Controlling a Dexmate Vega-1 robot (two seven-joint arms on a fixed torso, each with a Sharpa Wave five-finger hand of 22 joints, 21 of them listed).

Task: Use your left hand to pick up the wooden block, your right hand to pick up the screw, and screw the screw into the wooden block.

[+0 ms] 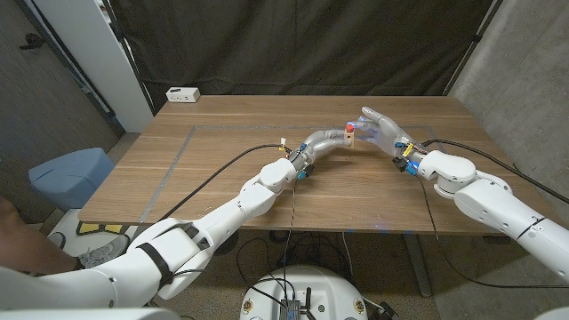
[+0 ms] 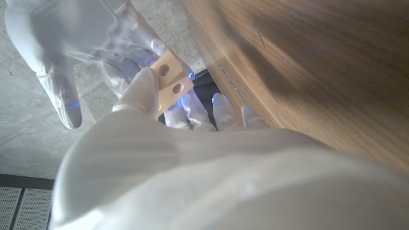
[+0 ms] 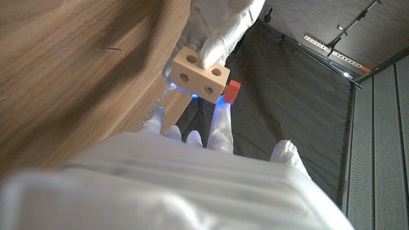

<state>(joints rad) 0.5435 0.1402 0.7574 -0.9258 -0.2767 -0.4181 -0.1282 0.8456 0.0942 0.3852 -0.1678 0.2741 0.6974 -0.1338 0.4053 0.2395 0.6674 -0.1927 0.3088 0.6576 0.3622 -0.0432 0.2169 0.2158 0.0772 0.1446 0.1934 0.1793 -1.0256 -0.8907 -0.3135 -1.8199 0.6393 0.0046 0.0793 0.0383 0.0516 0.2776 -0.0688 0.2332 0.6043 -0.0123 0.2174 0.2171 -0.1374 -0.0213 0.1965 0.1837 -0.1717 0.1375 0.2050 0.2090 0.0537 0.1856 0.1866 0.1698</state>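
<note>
step: screw into block | my left hand holds block above table | my right hand pinches red screw touching block | advice: steady block, twist screw straight along hole

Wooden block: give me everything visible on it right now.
The block is pale, unfinished-looking wood, a small rectangular piece with round holes drilled through it; two show on one face. It is held off the table, pinched in the fingers of the left hand. The red screw sits right beside one end, at the right hand. Whether the screw has entered a hole cannot be told.
</note>
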